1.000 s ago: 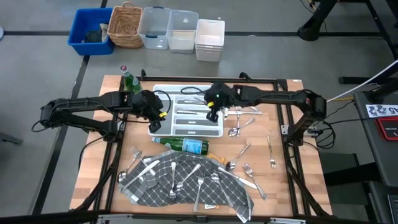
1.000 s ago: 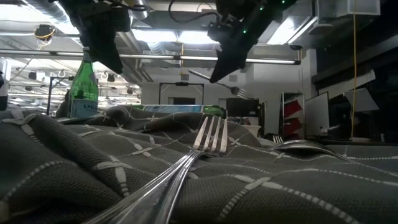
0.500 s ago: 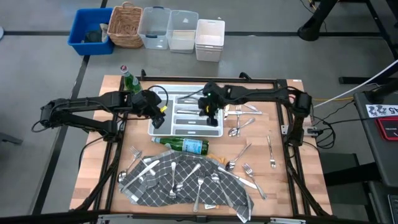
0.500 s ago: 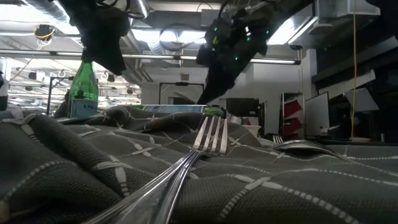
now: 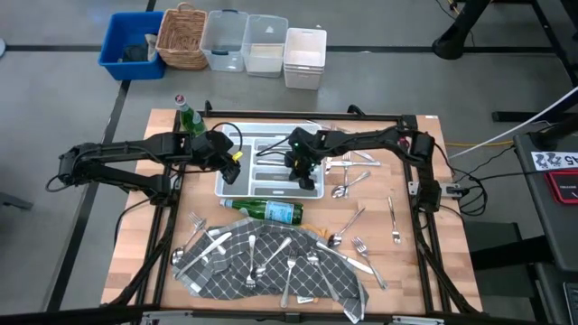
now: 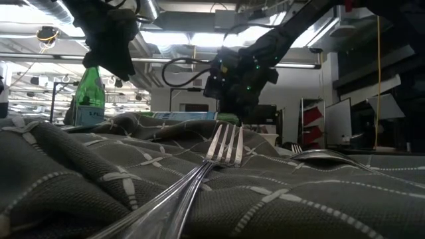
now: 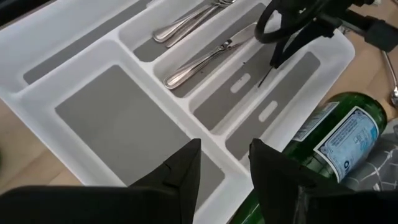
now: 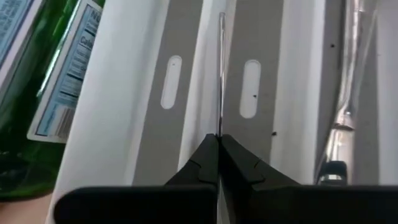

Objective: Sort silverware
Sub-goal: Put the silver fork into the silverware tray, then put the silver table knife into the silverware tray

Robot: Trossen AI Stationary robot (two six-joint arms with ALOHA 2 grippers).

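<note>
Slim shiny fork (image 8: pixel 221 68) over smooth white tray (image 8: pixel 134 143)

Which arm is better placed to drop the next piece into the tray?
Right: its pincer is shut on a thin utensil directly over the white tray. The left pincer is open, empty.

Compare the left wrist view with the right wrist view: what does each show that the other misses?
Left wrist only: the left gripper open over the white tray, and the right arm reaching in. Right wrist only: the right gripper shut on a thin fork, seen edge-on above a divider. Both: the tray, the lying green bottle beside it, and silverware already in one compartment.
</note>
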